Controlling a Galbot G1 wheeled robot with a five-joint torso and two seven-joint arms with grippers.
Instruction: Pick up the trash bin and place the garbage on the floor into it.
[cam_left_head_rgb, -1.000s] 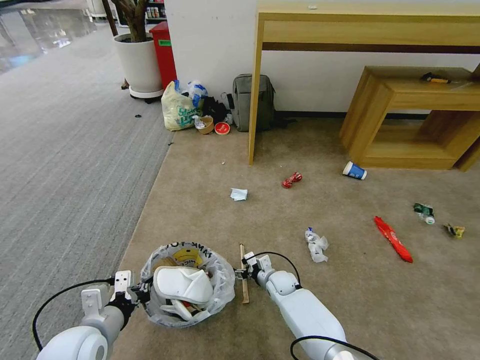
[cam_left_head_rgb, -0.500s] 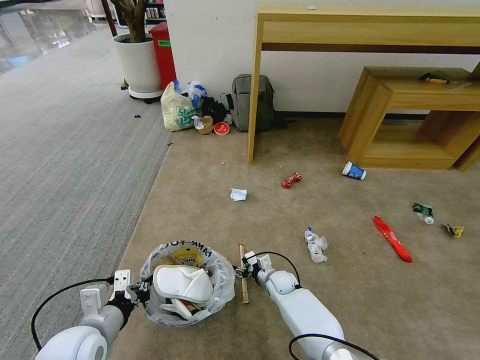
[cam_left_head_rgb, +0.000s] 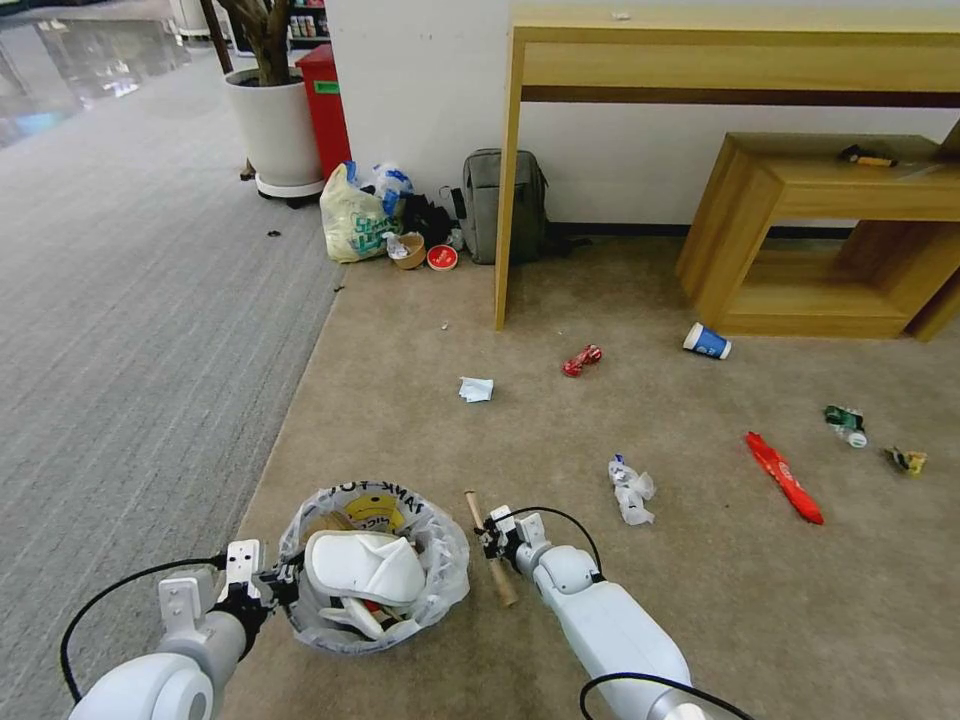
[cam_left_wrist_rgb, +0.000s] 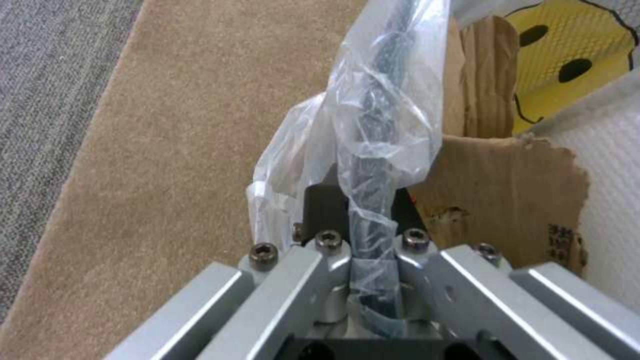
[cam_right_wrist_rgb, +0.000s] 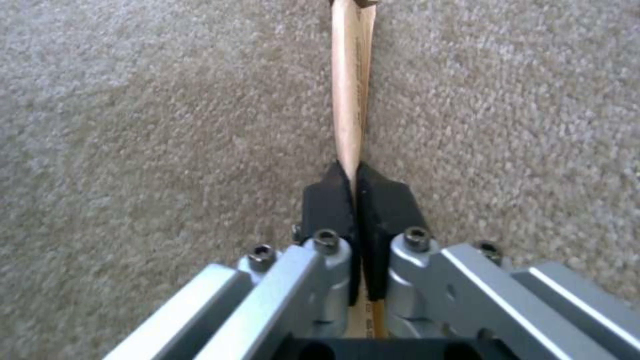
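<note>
Bin (cam_left_head_rgb: 372, 568) at bottom left of head view, left pincer (cam_left_head_rgb: 285, 583) clamped on its bagged rim. Right pincer (cam_left_head_rgb: 487, 545) grips stick (cam_left_head_rgb: 490, 548) beside it. Advice: lift stick clear, tip long end into bin, release inside.

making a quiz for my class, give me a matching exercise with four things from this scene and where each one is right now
Things:
1. wooden stick
2. white slipper
3. blue paper cup
4. trash bin

Places:
A. on its side on the floor near the low wooden shelf
B. rim clamped in the left tool
C. inside the bin
D. pinched in the right tool

Pairs: 1-D, 2-C, 3-A, 4-B
</note>
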